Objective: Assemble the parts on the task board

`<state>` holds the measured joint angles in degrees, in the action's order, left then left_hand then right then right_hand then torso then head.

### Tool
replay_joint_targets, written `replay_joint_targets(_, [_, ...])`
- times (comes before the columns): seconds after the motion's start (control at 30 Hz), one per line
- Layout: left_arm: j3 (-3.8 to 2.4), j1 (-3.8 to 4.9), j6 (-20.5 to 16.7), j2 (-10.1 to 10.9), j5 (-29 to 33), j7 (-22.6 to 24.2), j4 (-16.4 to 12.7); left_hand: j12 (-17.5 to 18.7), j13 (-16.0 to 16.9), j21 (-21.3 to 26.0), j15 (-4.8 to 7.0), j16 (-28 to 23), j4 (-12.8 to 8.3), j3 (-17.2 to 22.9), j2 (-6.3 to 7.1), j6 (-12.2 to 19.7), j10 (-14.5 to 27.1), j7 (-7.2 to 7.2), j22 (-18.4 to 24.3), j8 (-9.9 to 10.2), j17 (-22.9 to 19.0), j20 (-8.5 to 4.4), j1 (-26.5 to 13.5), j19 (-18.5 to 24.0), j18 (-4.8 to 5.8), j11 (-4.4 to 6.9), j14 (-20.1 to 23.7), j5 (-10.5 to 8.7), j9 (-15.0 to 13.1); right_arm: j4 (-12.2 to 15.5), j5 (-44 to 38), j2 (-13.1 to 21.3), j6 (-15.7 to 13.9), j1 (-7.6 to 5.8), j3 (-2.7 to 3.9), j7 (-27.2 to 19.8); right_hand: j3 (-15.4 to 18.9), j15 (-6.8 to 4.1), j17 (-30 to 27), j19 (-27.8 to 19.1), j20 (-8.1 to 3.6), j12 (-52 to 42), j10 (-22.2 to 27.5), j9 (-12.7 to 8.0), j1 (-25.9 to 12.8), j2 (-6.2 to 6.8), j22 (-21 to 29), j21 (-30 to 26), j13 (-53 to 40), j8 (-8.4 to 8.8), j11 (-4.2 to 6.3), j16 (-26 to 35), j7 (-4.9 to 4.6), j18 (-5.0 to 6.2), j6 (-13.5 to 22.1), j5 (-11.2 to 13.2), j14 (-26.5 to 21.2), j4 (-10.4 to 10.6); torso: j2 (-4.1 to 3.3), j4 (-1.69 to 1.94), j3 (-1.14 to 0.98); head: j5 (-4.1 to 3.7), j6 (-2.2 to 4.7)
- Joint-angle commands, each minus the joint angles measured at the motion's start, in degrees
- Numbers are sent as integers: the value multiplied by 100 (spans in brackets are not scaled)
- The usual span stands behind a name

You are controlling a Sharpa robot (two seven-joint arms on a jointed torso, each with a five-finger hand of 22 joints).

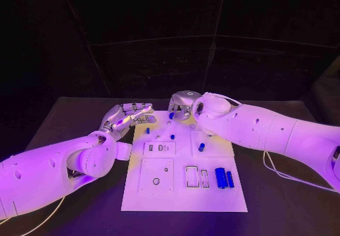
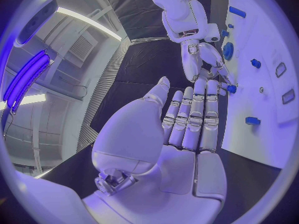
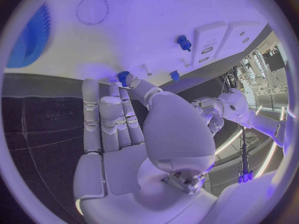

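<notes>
Head view: the white task board [image 1: 183,196] lies mid-table, with two blue cylinders [image 1: 224,178] side by side near its right edge and small blue pegs [image 1: 201,146] further up. The left hand [image 1: 131,117] hovers just beside the board's far left corner, the right hand [image 1: 183,105] over its far edge.

Left wrist view: the left hand [image 2: 187,122] lies flat, fingers straight and together (nothing in them).

Right wrist view: the right hand [image 3: 121,119] pinches a small blue part [image 3: 122,77] at the board's edge.
</notes>
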<state>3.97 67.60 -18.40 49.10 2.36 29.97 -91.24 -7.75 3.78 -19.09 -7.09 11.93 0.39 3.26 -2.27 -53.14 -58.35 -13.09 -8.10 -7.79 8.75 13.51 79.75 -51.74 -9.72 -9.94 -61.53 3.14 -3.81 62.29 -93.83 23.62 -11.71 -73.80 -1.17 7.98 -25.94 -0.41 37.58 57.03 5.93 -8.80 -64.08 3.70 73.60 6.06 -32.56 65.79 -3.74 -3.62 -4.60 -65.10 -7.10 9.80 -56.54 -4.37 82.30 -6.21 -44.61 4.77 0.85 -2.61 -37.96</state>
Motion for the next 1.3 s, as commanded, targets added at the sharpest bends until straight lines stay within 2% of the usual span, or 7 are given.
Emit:
replay_joint_targets(0.03, [-5,10,49,-3,-30,24,4,17,-9,20,-9,-20,-23,-4,-47,1,-18,-30,6,34,6,-11,8,-42,-75,-11,-35,1,9,34,-28,45,-249,-13,3,-15,5,34,-45,-72,11,14,80,-3,4,95,57,-51,7,13,-19,50,11,75,79,5,-45,33,0,-3,-3,-5,8])
replay_joint_targets(0.3, [-5,10,58,27,-30,39,73,17,-9,20,-9,-20,-23,-4,-47,1,-18,-30,6,34,6,-11,8,-42,-75,-11,-35,1,9,548,274,595,-1057,-15,13,-140,199,36,-87,-61,28,-67,44,18,-106,251,107,-79,-19,-16,-15,68,-120,86,144,-332,-48,136,11,-31,-15,4,89])
replay_joint_targets(0.43, [-5,10,60,43,-30,48,110,24,-9,23,-10,-30,-34,0,-49,1,-19,-31,10,39,8,-11,8,-45,-74,-12,-39,1,8,899,658,924,-1174,-20,190,-130,509,31,58,85,24,-336,-388,41,-328,386,-41,0,-113,-70,-9,-17,-190,53,-4,-484,0,318,14,-52,-26,0,132])
replay_joint_targets(0.63, [-4,10,75,50,-30,55,146,25,-9,23,-10,-31,-36,1,-48,1,-20,-30,11,39,8,-11,8,-45,-74,-12,-40,1,8,1400,1294,1569,-582,-27,412,252,1597,-187,2459,1015,-218,-3107,-1728,61,-498,485,-1337,662,-2431,-202,268,-1324,19,-182,-27,-1067,439,694,21,-105,-53,-28,208])
replay_joint_targets(0.7, [-4,10,79,50,-30,55,148,25,-9,23,-10,-31,-36,1,-48,1,-20,-30,11,39,8,-11,8,-45,-74,-12,-40,1,8,1425,1378,1698,-363,-29,438,387,2337,13,3224,1269,-157,-5391,-1305,65,-159,103,-1762,921,-4811,-304,355,-1775,7,-364,178,-1209,444,958,23,-120,-58,-28,220])
replay_joint_targets(0.8, [-4,10,85,40,-30,57,157,25,-9,23,-10,-31,-36,1,-48,1,-20,-30,11,39,8,-11,8,-45,-74,-12,-40,1,8,1354,1472,1859,-20,-31,465,615,2889,-53,3869,1527,-77,-6389,-1398,47,-21,107,-2353,1181,-6051,-402,122,-2029,-131,-354,423,-1177,526,1260,22,-158,-77,-31,244])
replay_joint_targets(1.3, [-4,6,112,-56,-30,53,231,25,-8,24,-9,-34,-40,2,-49,-2,-24,-27,12,39,9,-12,8,-47,-74,-10,-42,0,8,961,1157,1699,526,-19,474,719,3116,36,4228,1685,21,-6957,-1585,50,580,-23,-2777,1408,-6824,-637,36,-2171,-214,-412,742,-1369,571,1491,-2,-133,-93,-87,229])
